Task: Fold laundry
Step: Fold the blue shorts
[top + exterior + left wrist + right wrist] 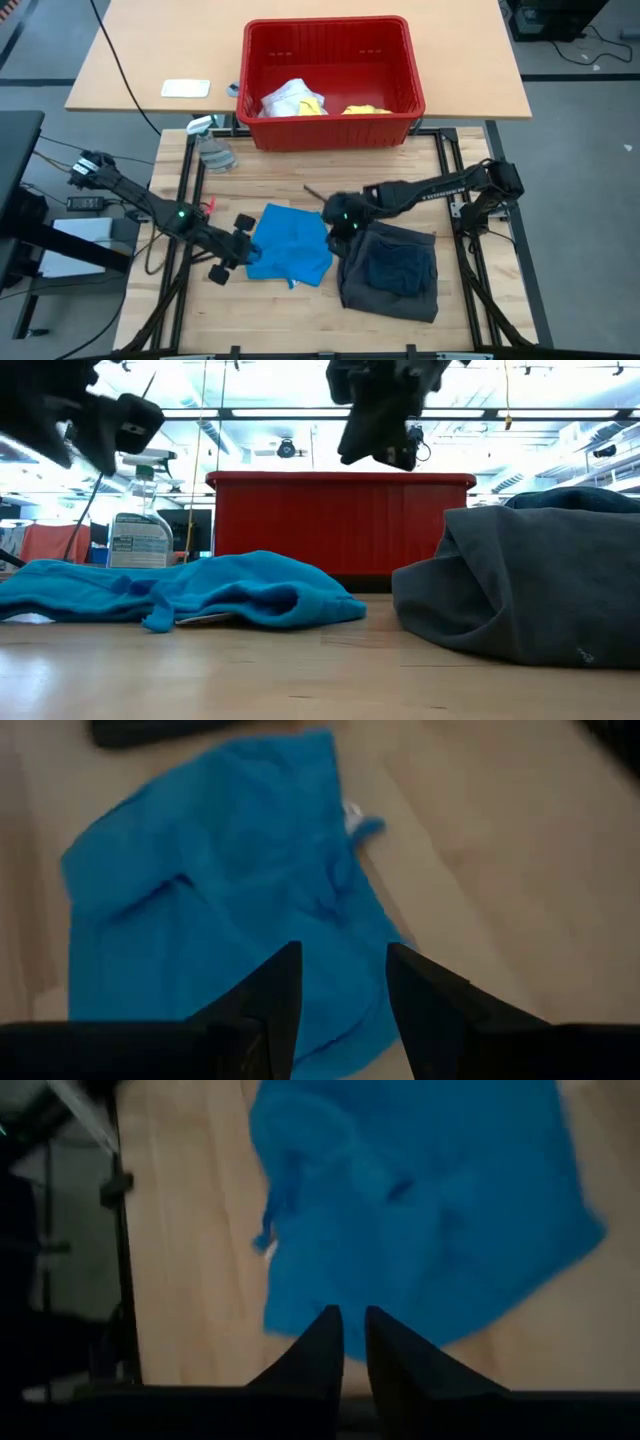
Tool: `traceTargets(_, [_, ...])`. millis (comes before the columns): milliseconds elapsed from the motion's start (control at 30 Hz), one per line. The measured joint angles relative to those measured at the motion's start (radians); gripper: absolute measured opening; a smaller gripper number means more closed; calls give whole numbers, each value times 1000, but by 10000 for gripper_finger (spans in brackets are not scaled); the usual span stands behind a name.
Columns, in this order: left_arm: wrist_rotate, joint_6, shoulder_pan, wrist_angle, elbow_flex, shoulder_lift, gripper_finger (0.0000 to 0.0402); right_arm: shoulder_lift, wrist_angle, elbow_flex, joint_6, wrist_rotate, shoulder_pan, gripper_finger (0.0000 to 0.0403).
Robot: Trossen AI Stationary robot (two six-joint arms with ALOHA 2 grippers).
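Now I work on folding the blue cloth [290, 250], which lies flat on the table [300, 310] beside the grey shorts [392, 268]; my left claw [340, 985] hangs half open and empty above it, my right claw [345, 1335] nearly closed, so next I must take an edge.

Even, bright light falls from overhead on the table [300, 190], with only soft shadows under the garments. In the low view, ceiling strip lights glare and wash the far room pale. Both wrist views are blurred: the bright blue piece [230, 880] is smeared, its edges soft.
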Motion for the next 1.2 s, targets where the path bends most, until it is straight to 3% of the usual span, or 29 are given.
traceTargets(233, [0, 297, -14, 2, -4, 128, 151, 0, -61, 0, -9, 89, 111, 47])
traceTargets(433, [26, 483, -14, 1, -4, 232, 151, 3, 45, -1, -15, 121, 178, 90])
traceTargets(767, [108, 481, -11, -21, -10, 259, 188, 173, 185, 0, -75, 169, 219, 193])
traceTargets(1000, [104, 428, -25, 50, -100, 259, 218, 266, 226, -1, -100, 200, 252, 187])
traceTargets(1200, [27, 426, -51, 192, -173, 259, 219, 303, 251, 0, -202, 254, 271, 187])
